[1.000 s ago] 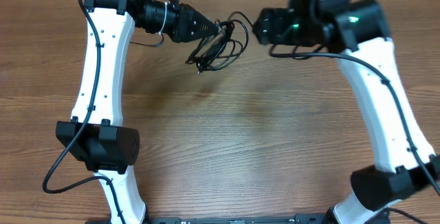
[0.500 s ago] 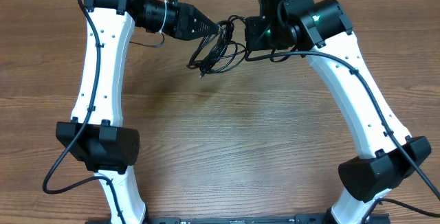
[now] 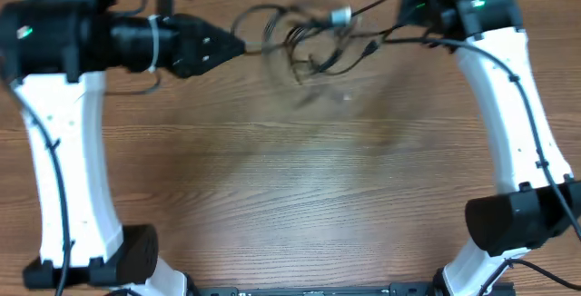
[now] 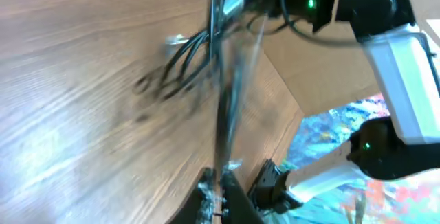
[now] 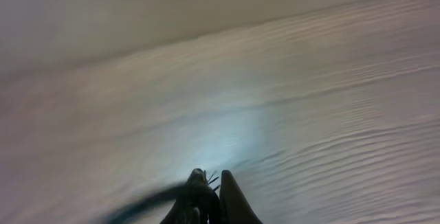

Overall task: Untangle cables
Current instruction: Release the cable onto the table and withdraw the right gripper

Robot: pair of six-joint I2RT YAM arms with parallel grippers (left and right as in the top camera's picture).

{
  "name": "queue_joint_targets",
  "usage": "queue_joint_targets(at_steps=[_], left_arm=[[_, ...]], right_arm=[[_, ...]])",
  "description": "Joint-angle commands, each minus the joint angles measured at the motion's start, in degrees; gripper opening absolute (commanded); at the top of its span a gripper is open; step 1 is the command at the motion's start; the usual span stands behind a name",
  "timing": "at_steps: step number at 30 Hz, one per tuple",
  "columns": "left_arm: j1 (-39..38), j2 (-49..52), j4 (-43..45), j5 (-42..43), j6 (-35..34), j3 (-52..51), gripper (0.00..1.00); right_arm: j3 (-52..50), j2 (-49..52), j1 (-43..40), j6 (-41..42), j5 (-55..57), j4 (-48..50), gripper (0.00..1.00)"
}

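At the upper left of the overhead view the left arm [image 3: 64, 151] reaches across the bench [image 3: 290, 205], the left jaws closed on a strand of the cables [image 3: 309, 44]. That strand runs taut to a blurred black tangle at the top centre, held above the wood with a faint shadow beneath. More strands stretch from the tangle to the upper right, where the right arm [image 3: 517, 114] ends. The right jaws are pinched shut, a dark blurred cord leading from them in the wrist view
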Motion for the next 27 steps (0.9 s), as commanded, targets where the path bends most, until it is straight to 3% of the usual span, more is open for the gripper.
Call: queue_joint_targets(at_steps=[1, 15, 20, 27], left_arm=[[2.49, -2.16, -1.25, -2.19, -0.96, 0.83, 0.04], [1.68, -2.4, 2.95, -9.66, -0.96, 0.83, 0.04], [0.85, -2.38, 5.03, -11.1, -0.96, 0.81, 0.04], [0.85, -2.29, 6.23, -11.17, -0.94, 0.81, 0.04]], right_arm=[[1.38, 0.28, -5.75, -1.42, 7.39, 1.62, 0.04], [1.55, -1.07, -5.81, -1.36, 2.45, 0.24, 0.04], [6.71, -5.49, -0.92, -1.36, 1.51, -1.66, 0.04], [19.21, -11.58, 10.6, 0.52, -10.88, -4.02, 0.04]])
